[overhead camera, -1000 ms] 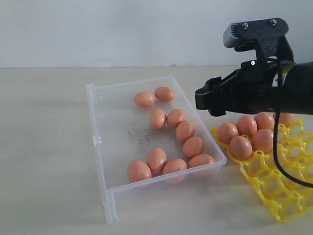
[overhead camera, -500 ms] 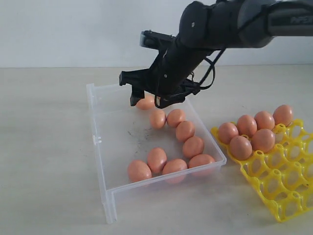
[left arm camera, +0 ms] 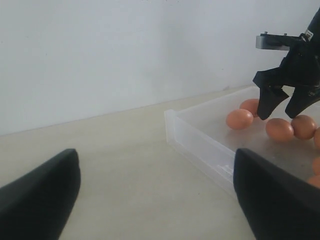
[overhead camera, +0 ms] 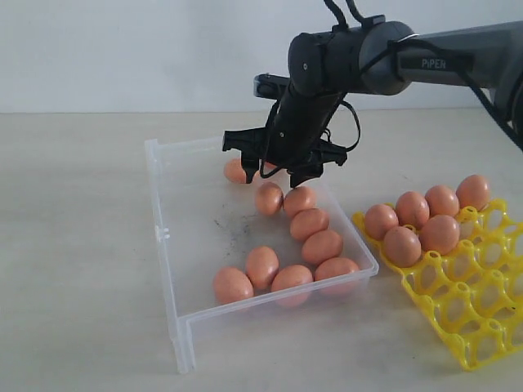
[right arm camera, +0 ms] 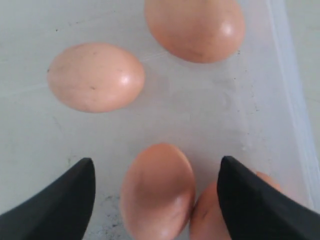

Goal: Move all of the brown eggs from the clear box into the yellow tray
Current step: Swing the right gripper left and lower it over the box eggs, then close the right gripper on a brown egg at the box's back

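Several brown eggs [overhead camera: 308,223] lie in the clear box [overhead camera: 160,235], and several more sit in the far cups of the yellow tray [overhead camera: 467,304]. My right gripper [overhead camera: 274,176] hangs open over the far end of the box. In the right wrist view the right gripper [right arm camera: 156,175] straddles one egg [right arm camera: 157,187] without touching it, and a second egg [right arm camera: 210,215] lies against that one under one finger. My left gripper [left arm camera: 155,195] is open and empty above bare table left of the box [left arm camera: 200,140]; it does not show in the exterior view.
The yellow tray stands right of the box, close to its near right corner. Dark scuff marks [overhead camera: 233,229] spot the box floor. From the left wrist view, the right gripper [left arm camera: 282,102] shows above eggs [left arm camera: 239,119] at the box's far end.
My right arm swung left from above the yellow tray to the far end of the clear box, then settled lower with its open fingers around an egg.
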